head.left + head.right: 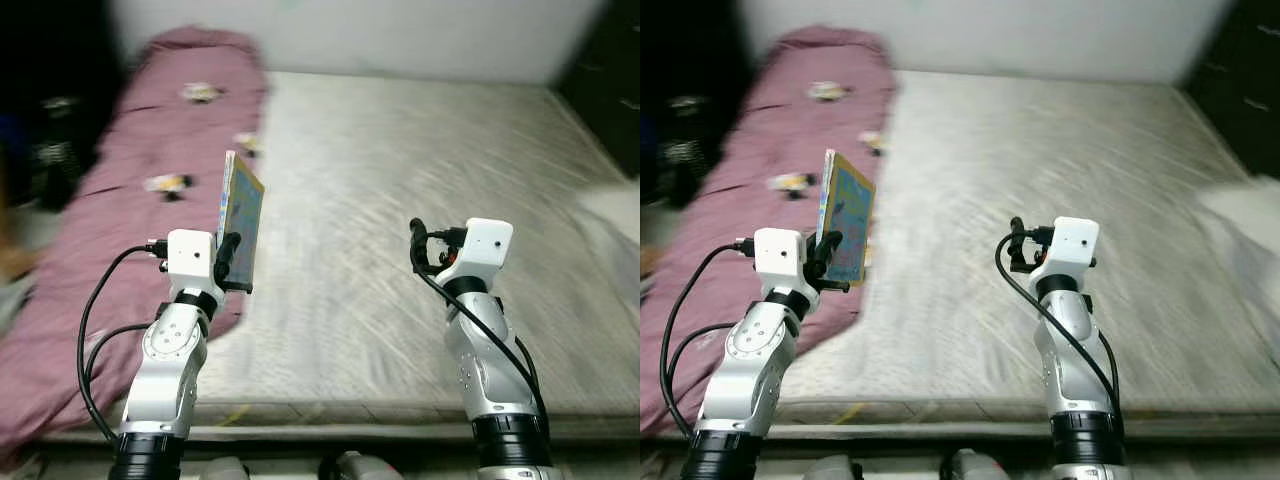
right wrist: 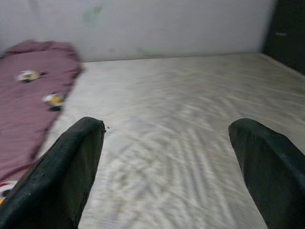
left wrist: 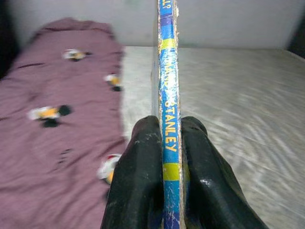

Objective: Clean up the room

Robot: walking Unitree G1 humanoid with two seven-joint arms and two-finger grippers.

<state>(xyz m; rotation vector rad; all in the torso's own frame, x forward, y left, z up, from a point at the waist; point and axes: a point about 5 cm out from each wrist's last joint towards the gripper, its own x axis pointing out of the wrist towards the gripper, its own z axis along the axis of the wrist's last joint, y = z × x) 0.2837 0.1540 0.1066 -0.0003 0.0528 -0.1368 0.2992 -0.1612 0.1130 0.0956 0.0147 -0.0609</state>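
While my left gripper [image 1: 228, 262] pinches the book [image 1: 241, 215] upright over the bed [image 1: 400, 180], right gripper [image 2: 167, 162] spread empty, I judge finding a shelf comes next

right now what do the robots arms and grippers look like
Both arms are silver metal segments with black joint bands. Each wrist carries a white boxy camera block. Looping black cables run along the left arm and right arm. The left gripper and right gripper each have two long matte black fingers with rounded tips.
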